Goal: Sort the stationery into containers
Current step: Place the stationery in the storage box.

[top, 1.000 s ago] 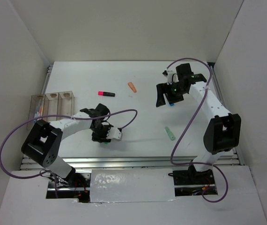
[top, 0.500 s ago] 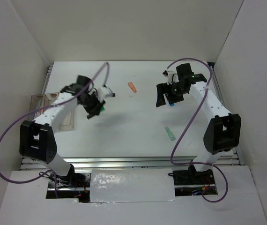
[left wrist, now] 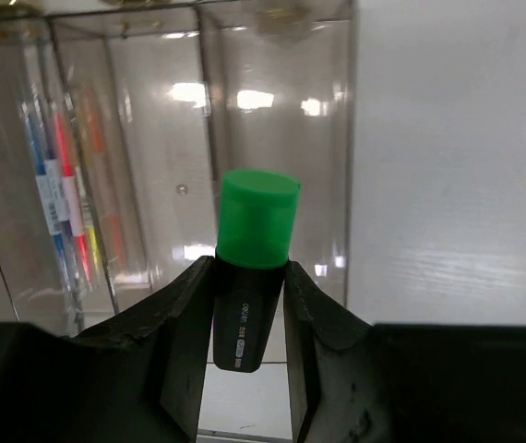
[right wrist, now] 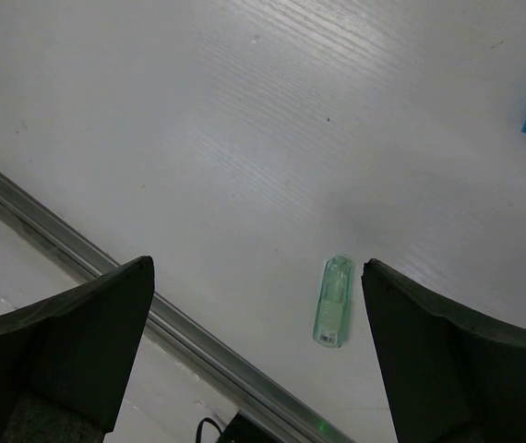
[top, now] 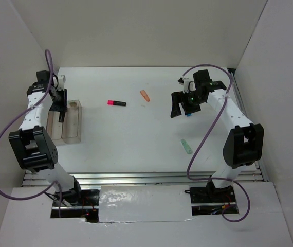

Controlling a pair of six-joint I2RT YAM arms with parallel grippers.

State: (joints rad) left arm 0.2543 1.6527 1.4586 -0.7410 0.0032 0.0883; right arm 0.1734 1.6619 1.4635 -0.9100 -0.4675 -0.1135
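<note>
Left wrist view: left hand (left wrist: 247,269) shut tight on the black-green highlighter (left wrist: 257,217), green cap up, close to the clear bins (left wrist: 272,111), likely for a drop inside. Thin pens (left wrist: 63,198) lying in the bin at the picture's left, so probably a different bin for this one. Right hand (right wrist: 256,277) wide open, holding nothing, high over the worktop (right wrist: 245,111) above the mint highlighter (right wrist: 333,301), maybe the next pick.

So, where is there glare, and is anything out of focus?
Left wrist view: white glare patches sit on the walls of the clear brownish plastic bins, while the black highlighter with a green cap, gripped in the left pincer, is sharp. Right wrist view: the dark fingers of the right pincer look soft; the translucent mint green highlighter is clear. Top view: even light, faint shadows.
</note>
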